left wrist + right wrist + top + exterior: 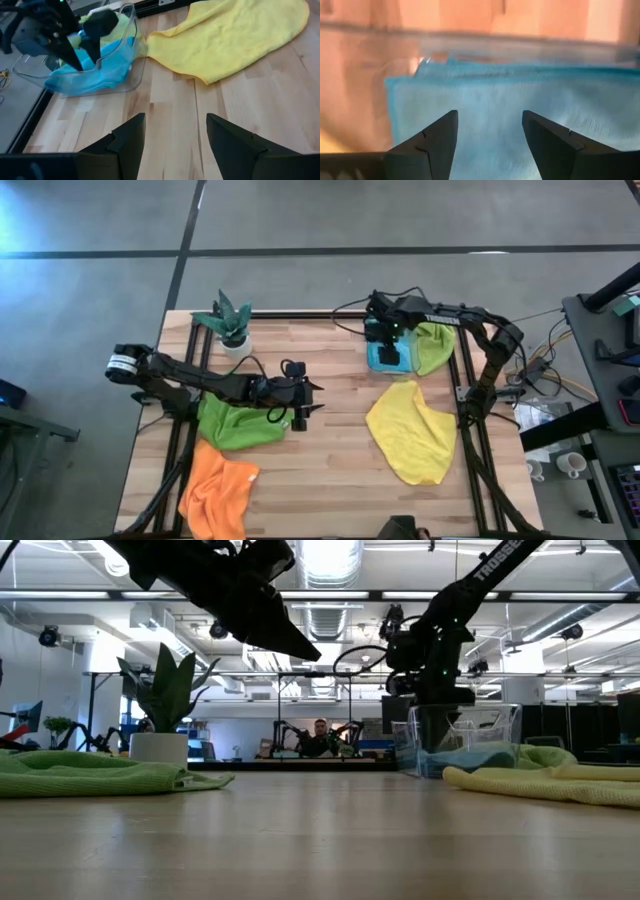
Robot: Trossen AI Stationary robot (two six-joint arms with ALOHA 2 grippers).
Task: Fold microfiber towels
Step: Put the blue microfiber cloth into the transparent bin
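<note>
Your right gripper (388, 352) sits over the clear plastic bin (376, 360) at the far right of the butcher-block wooden table (330, 460), pointing down into it. Jaws wide, nothing between them. Flat folded blue microfiber towel (510, 115) lies just past the tips, filling the bin floor; fingers (432, 142) apart from the cloth as far as you can see. Lime-green microfiber towel (434, 345) is draped on the bin's outer side, just beside that gripper, inside the black rail.

Your left gripper (308, 400) hangs above bare wood near table centre, off the surface in the low view. Jaws wide, empty. Ahead of its tips, well apart: crumpled yellow microfiber towel (235, 37), spread loose, one corner touching the bin wall. Behind the jaws, under the L forearm: bunched darker green microfiber towel (235, 425). Rumpled orange microfiber towel (218, 495) lies nearer the front edge, touching the green one.

Small green potted plant in white pot (232, 325) stands at the far left edge. A person (320, 738) sits in the room beyond the table.
</note>
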